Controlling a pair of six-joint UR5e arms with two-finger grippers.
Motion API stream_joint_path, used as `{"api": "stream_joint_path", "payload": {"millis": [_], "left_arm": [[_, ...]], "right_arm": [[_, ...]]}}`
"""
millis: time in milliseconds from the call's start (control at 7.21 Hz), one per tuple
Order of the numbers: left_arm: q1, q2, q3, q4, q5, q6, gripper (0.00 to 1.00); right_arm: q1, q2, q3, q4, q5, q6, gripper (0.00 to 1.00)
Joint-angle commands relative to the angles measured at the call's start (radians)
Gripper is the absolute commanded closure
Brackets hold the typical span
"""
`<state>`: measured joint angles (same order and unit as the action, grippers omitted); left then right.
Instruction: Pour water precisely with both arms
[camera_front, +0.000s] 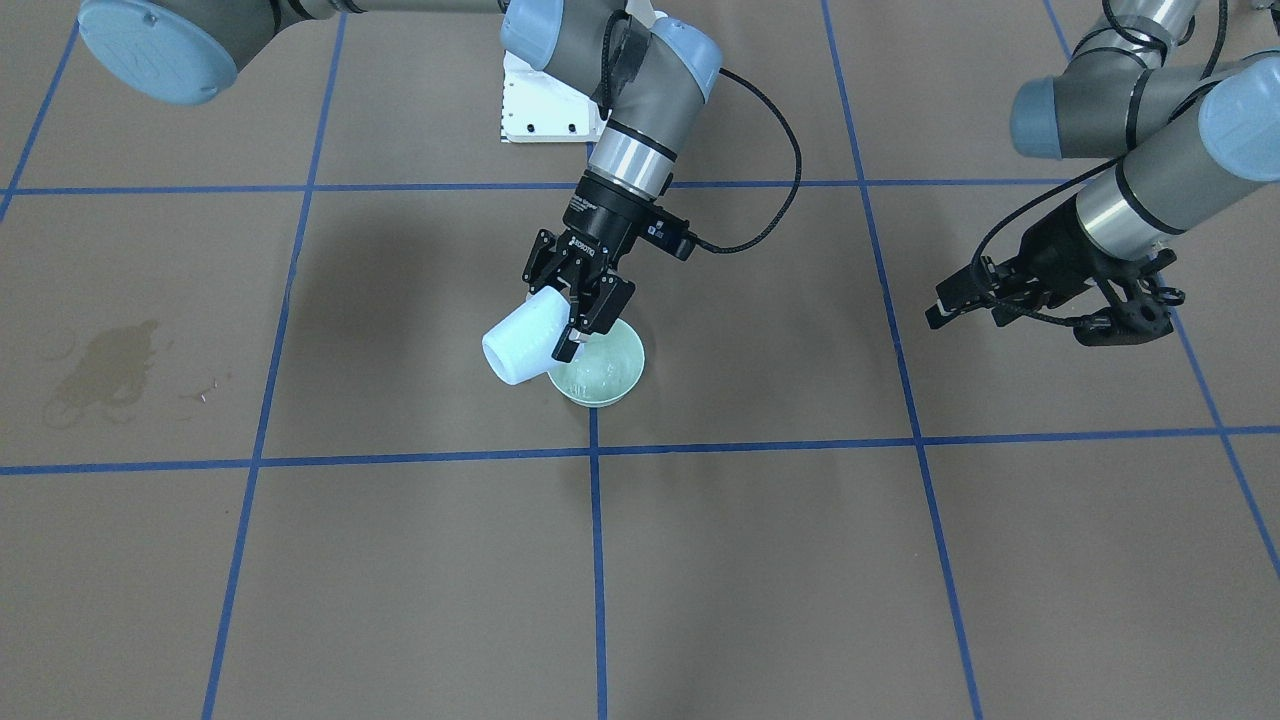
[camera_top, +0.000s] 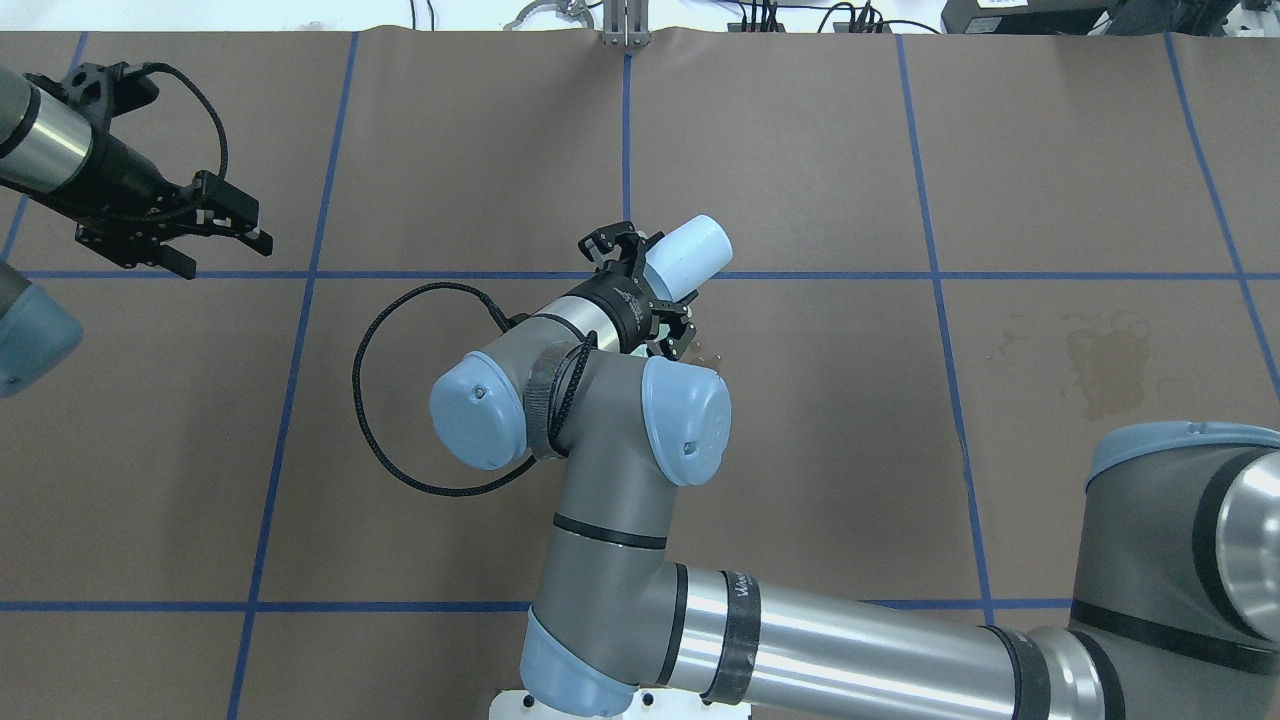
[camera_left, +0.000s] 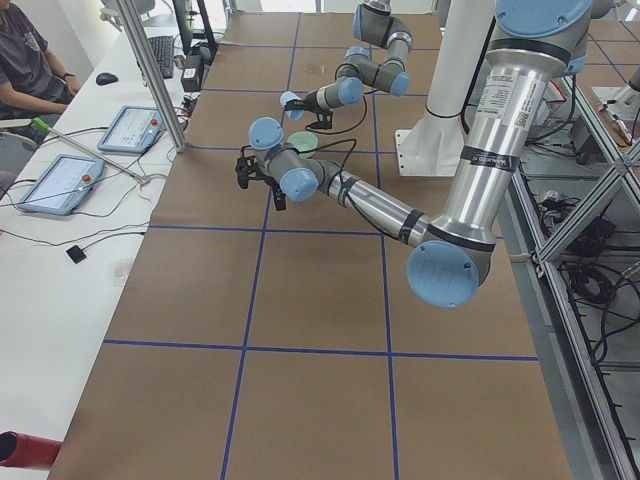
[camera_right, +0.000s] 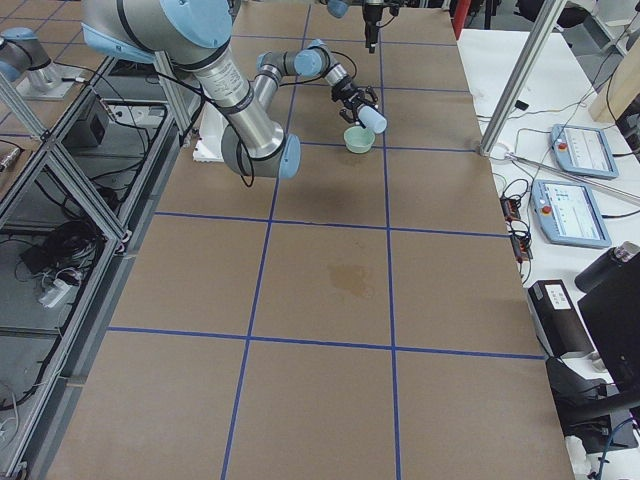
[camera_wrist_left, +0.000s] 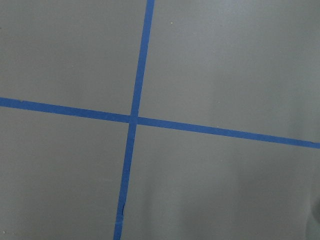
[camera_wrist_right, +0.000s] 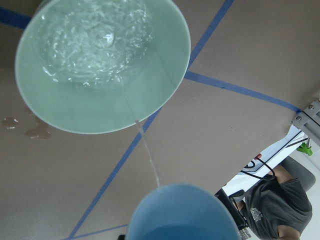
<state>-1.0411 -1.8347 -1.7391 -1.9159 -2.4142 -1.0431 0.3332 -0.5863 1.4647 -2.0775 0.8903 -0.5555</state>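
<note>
my table is covered in brown and crossed by blue tape lines. a darker damp stain lies far out on my right side. the white pedestal stands at my edge. on the side bench lie a tablet and a second tablet, near a seated person. the red thing may be a bottle.

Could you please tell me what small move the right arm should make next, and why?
I would probably keep the tilt steady for a moment, not tip further. The right gripper grips the cup tipped over the bowl, a thin stream falls into the rippling water, and spilled drops lie beside the bowl.
</note>
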Motion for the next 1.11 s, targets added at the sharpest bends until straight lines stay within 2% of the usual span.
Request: {"api": "stream_joint_path", "payload": {"millis": [0, 139, 278, 555, 694, 833, 971], "left_arm": [[-0.005, 0.000, 0.001, 0.000, 0.000, 0.000, 0.00], [-0.005, -0.001, 0.000, 0.000, 0.000, 0.000, 0.00], [-0.005, -0.001, -0.004, 0.000, 0.000, 0.000, 0.00], [-0.005, -0.001, -0.005, 0.002, 0.000, 0.002, 0.00], [-0.005, -0.001, -0.005, 0.002, 0.000, 0.006, 0.00], [-0.005, -0.003, -0.005, 0.002, 0.000, 0.006, 0.00], [-0.007, -0.001, -0.010, 0.003, 0.000, 0.006, 0.00]], "right_arm": [[-0.002, -0.007, 0.011, 0.022, 0.004, 0.220, 1.00], [0.000, -0.015, 0.025, 0.020, 0.037, 0.362, 1.00], [0.007, -0.065, 0.104, 0.019, 0.106, 0.531, 1.00], [0.051, -0.206, 0.309, 0.019, 0.232, 0.845, 1.00], [0.103, -0.284, 0.415, 0.036, 0.353, 1.000, 1.00], [0.145, -0.390, 0.513, 0.142, 0.459, 1.037, 1.00], [0.168, -0.488, 0.572, 0.202, 0.487, 1.101, 1.00]]}}
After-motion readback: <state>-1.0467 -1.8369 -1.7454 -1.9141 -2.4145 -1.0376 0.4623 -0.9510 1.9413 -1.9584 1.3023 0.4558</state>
